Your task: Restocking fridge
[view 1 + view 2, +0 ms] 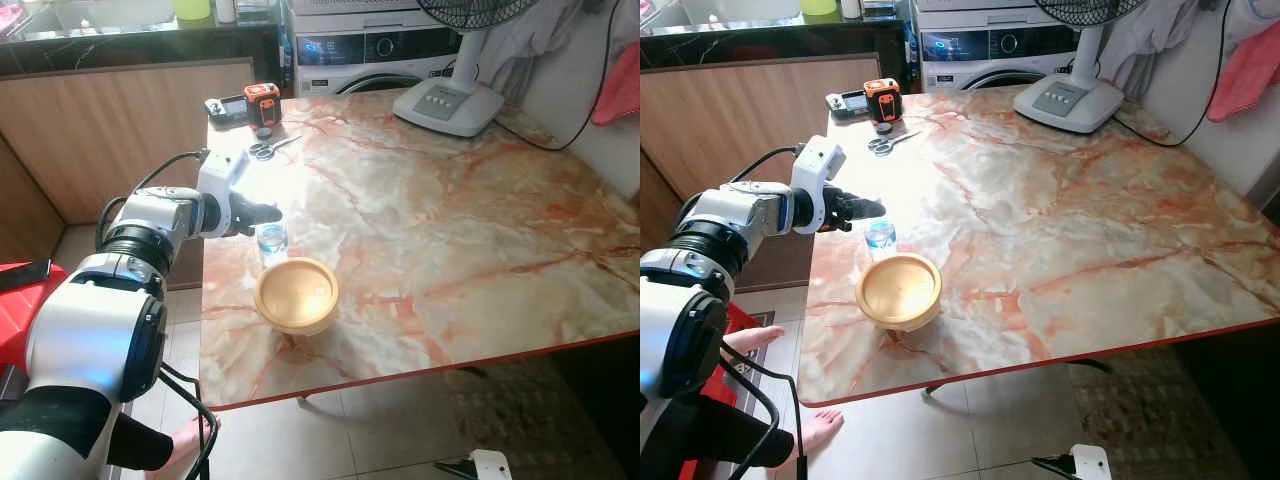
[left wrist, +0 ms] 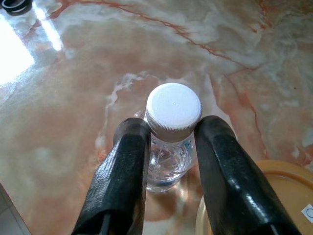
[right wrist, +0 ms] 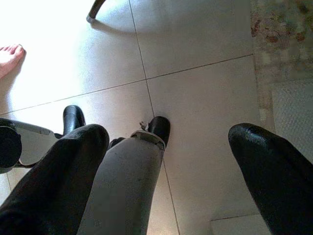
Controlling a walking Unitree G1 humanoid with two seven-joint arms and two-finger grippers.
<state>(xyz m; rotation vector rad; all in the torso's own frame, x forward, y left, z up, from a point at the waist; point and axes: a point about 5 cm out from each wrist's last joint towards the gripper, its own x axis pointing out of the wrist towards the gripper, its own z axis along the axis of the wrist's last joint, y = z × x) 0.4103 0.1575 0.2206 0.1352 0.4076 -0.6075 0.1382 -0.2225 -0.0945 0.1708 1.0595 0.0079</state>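
Nearest of all, the robot's silver left arm fills the near-left corner, reaching out over the near-left part of the marble table [image 1: 480,230]. Just past the near edge sits a shallow wooden bowl [image 1: 296,293], and touching or almost touching its far rim stands a small clear water bottle [image 1: 271,241] with a white cap, upright, its long axis vertical.

At the bottle is the left gripper [image 2: 171,147]. In the left wrist view its two black fingers [image 2: 124,166] stand narrowly apart, one on each side of the bottle's neck just under the cap; whether they already press on it I cannot tell for sure, though they look to be touching. The bottle lies straight ahead between the fingertips, so the coming move is likely a squeeze and a straight lift, clear of the bowl's rim.

Hanging low over the tiled floor, the right gripper [image 3: 166,161] is spread wide and idle.

Farther back lie scissors [image 1: 264,150] and, at the far edge, a white fan base [image 1: 450,105].
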